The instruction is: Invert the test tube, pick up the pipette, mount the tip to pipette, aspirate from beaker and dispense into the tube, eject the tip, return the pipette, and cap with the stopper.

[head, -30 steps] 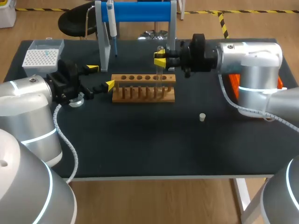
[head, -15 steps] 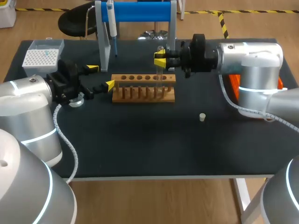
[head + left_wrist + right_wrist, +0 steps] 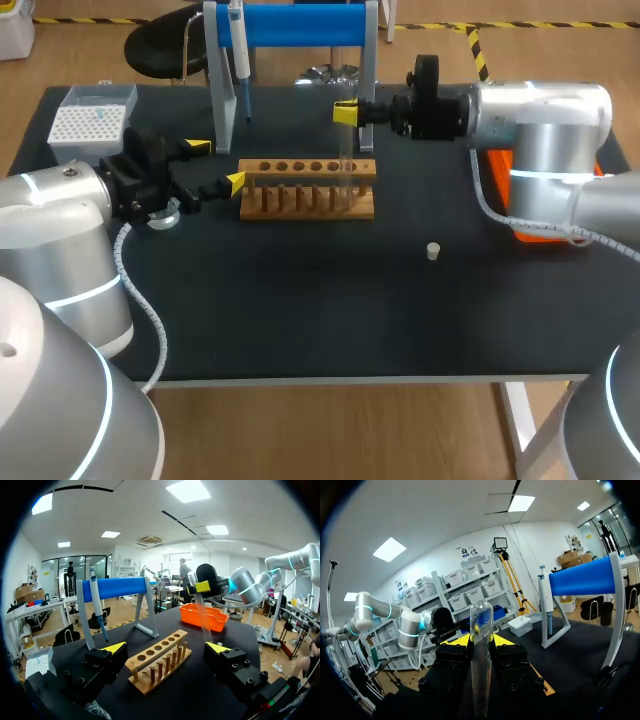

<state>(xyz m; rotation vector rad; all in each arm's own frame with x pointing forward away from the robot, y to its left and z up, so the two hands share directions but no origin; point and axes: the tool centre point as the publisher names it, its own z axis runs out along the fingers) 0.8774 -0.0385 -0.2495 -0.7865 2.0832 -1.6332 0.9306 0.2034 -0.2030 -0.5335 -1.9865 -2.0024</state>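
Note:
My right gripper (image 3: 345, 112) is shut on a clear test tube (image 3: 347, 160), held roughly upright above the right end of the wooden rack (image 3: 307, 190). In the right wrist view the tube (image 3: 481, 655) stands between the gripper (image 3: 481, 645) fingers. From the left wrist view, the tube (image 3: 203, 617) hangs slightly tilted over the rack (image 3: 157, 661). My left gripper (image 3: 216, 164) is open, just left of the rack with nothing between its fingers. The pipette (image 3: 240, 60) hangs on the blue stand (image 3: 300, 25). A small white stopper (image 3: 433, 251) lies on the table right of the rack.
A white tip box (image 3: 90, 120) sits at the back left. An orange tray (image 3: 500, 180) lies under my right arm. The blue stand's legs rise directly behind the rack. A small clear object (image 3: 165, 215) shows under my left wrist.
My right gripper has shifted slightly, keeping the test tube at about the same height above the rack. The left arm has not moved.

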